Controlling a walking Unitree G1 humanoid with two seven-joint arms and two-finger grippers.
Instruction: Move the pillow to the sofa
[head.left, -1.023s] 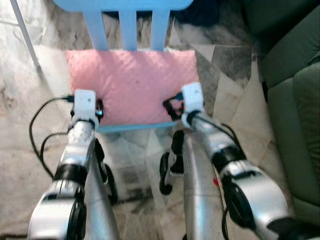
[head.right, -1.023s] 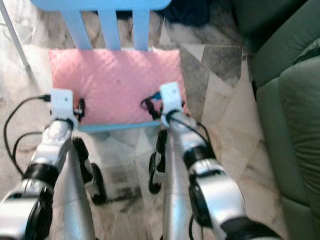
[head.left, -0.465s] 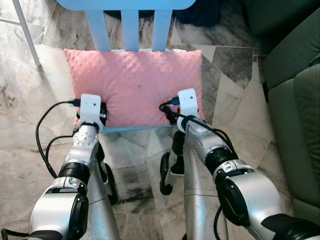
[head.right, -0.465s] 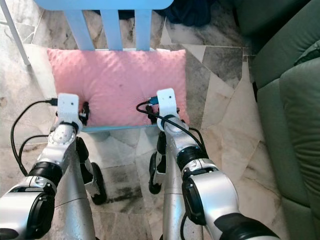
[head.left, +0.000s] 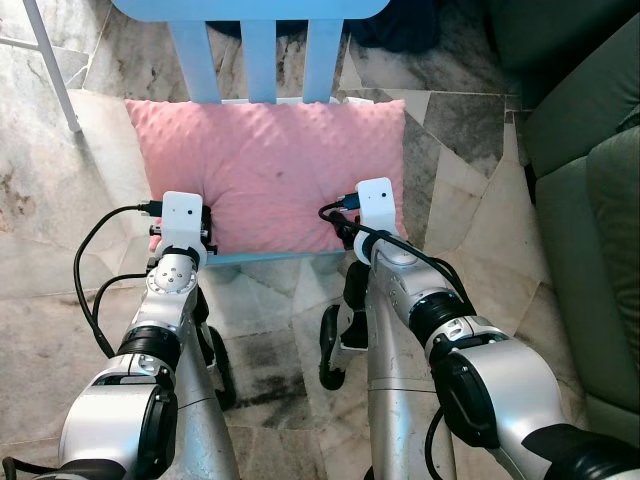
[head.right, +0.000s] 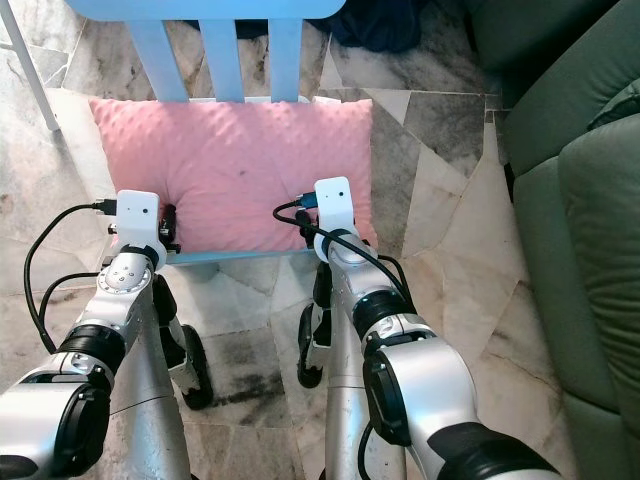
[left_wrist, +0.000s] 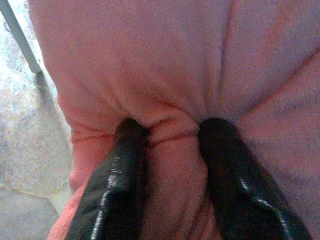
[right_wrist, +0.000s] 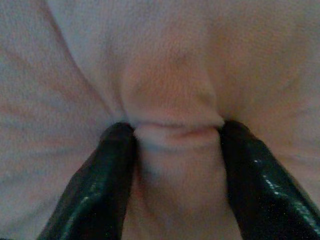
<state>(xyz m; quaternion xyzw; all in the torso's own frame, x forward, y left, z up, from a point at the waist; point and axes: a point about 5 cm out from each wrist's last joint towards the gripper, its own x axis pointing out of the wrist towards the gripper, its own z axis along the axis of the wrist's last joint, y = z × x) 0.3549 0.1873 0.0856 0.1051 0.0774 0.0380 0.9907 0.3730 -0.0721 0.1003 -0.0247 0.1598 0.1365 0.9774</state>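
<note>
A pink dimpled pillow (head.left: 265, 165) lies on the seat of a light blue chair (head.left: 255, 45) straight ahead. My left gripper (left_wrist: 167, 130) is shut on the pillow's near edge at its left side, with a fold of pink fabric (left_wrist: 170, 150) pinched between the black fingers (left_wrist: 115, 175). My right gripper (right_wrist: 172, 127) is shut on the near edge toward the pillow's right side, squeezing a ridge of fabric between its fingers (right_wrist: 95, 185). The white wrist housings (head.left: 185, 215) (head.left: 375, 205) hide the fingers in the head views. A green sofa (head.left: 585, 200) stands to the right.
The chair's seat edge (head.left: 270, 258) runs just in front of my wrists. Marble-patterned floor (head.left: 460, 170) separates the chair from the sofa. A thin white pole (head.left: 50, 65) stands at the far left. A dark blue object (head.left: 400, 25) lies behind the chair.
The fingers have dug into the pillow's near edge and its front has bunched up slightly. The earlier blur has settled and the view has steadied.
</note>
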